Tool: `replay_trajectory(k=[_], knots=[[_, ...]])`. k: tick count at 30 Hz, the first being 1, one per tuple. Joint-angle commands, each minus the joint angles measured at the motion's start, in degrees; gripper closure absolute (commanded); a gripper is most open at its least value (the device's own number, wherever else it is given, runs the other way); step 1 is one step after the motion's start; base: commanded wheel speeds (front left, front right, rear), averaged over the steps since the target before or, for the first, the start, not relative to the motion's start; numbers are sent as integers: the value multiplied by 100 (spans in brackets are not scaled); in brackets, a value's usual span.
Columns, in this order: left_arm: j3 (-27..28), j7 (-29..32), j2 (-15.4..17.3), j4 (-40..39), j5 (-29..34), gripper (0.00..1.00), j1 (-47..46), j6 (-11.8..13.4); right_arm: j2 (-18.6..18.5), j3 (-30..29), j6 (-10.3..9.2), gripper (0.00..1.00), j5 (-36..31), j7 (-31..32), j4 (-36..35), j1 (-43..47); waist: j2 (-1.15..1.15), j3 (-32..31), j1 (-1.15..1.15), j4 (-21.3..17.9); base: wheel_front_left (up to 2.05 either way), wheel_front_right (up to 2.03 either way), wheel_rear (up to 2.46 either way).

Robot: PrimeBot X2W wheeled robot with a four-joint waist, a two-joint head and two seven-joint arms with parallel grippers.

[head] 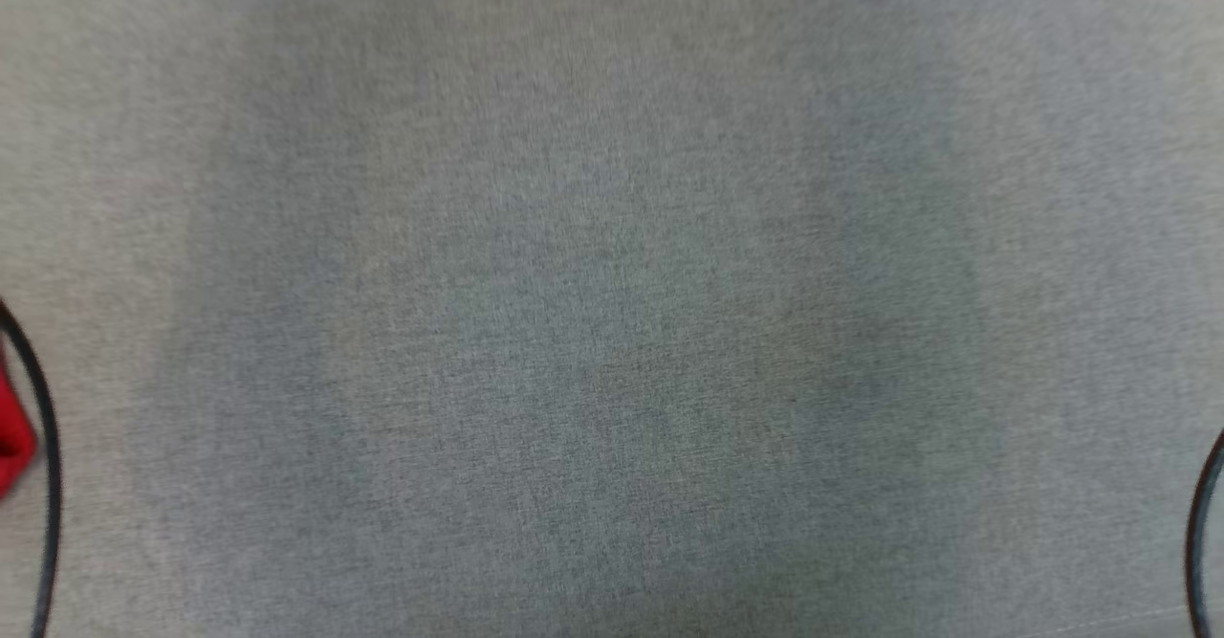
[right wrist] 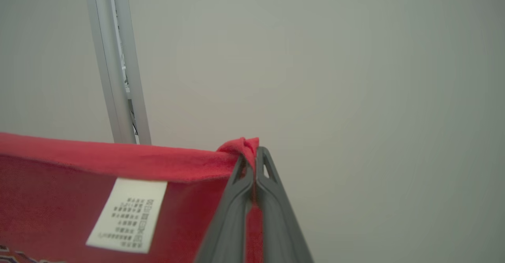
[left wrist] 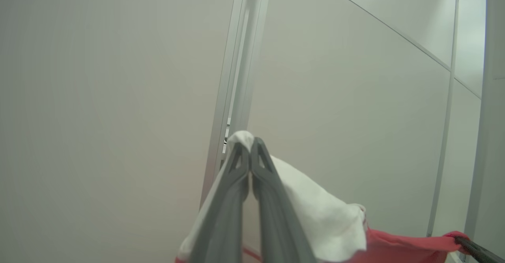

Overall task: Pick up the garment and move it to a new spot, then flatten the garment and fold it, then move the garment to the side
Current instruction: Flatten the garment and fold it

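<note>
The left gripper [left wrist: 250, 146] and right gripper [right wrist: 255, 154] both clamp the red-and-white garment [right wrist: 59, 164] aloft — lifted, but laying, flattening, folding remain

One garment [right wrist: 59, 200], two hands [left wrist: 249, 146] [right wrist: 255, 154], one label [right wrist: 126, 215]

Head down; wrists prob. at wall [left wrist: 98, 97]

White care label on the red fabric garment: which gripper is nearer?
Right. The right gripper pinches the red hem beside the label; the left gripper clamps the garment's far white corner.
</note>
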Motion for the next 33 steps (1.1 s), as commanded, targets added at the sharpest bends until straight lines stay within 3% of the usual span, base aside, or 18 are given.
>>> replay_trajectory(k=[1, 8, 12, 17, 23, 27, 33], knots=[[-182, -222, 69, -133, -250, 100, -274, -28, -44, -20, -2, 100, -143, -148, 170, -216, 0, 536, 0, -50, 0, 0, 0], [-1109, -714, 445, -641, -1253, 100, -148, -17, -183, -127, -2, 100, -346, -333, 708, -340, 0, 1063, 0, 206, 0, 0, 0], [-1510, -864, 864, -902, -1785, 100, 641, -18, -76, -262, -2, 100, -27, -361, 1081, 196, 0, 1008, 0, 290, 0, 0, 0], [-1668, -951, 1226, -1362, -2306, 100, 2298, -18, -41, 94, -2, 100, 533, -299, 1290, 1190, 0, 689, 0, 429, 0, 0, 0], [-1423, -981, 1616, -2016, -2602, 100, 4302, -1, -349, 724, -3, 100, 1670, 246, 602, 2655, 0, 158, 0, 448, 0, 0, 0], [-1127, -981, 1734, -2411, -2478, 100, 5498, 206, -712, 1077, -8, 100, 2358, 684, -48, 3620, 0, -197, 0, 419, 0, 0, 0], [-785, -981, 1519, -2968, -2223, 100, 6938, 445, -1201, 1418, -9, 100, 3050, 881, -1040, 4840, 0, -769, 0, 377, 0, 0, 0]])
